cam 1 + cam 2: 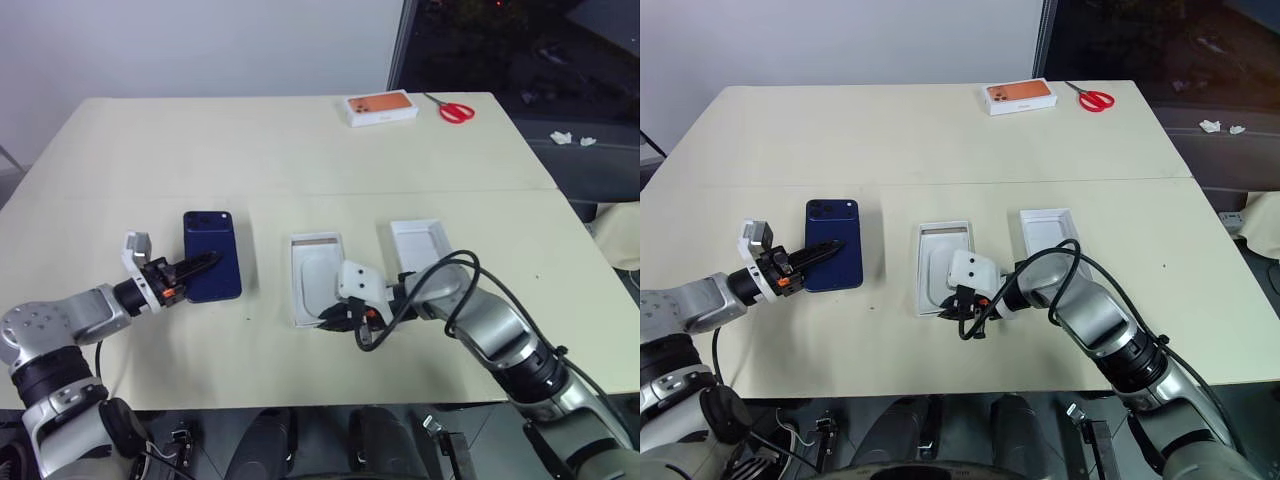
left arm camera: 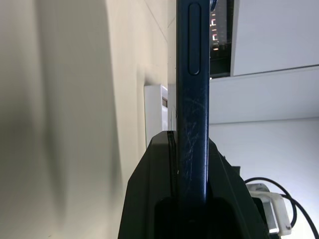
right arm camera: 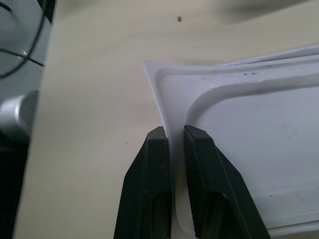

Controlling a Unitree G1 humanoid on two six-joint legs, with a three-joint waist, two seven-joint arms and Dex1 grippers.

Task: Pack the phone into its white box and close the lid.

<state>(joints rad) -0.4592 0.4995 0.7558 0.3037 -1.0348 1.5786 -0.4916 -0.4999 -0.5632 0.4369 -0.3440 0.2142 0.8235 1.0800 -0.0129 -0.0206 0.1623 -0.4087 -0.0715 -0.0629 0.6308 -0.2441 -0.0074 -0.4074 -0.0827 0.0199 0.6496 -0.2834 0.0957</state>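
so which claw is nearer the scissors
Right. The right claw is opening around the white insert's rim, mid-table; the scissors lie at the far right edge. The left claw, holding the phone, is farther left.

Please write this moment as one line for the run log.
left gripper: shut on phone | right gripper: opening around white insert edge | white box: no phone inside

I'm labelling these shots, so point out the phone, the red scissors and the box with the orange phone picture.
phone [image 1: 212, 252]: left eye view, middle of its glossy back.
red scissors [image 1: 457, 111]: left eye view, on the handles.
box with the orange phone picture [image 1: 1020, 95]: right eye view, middle of its printed top.
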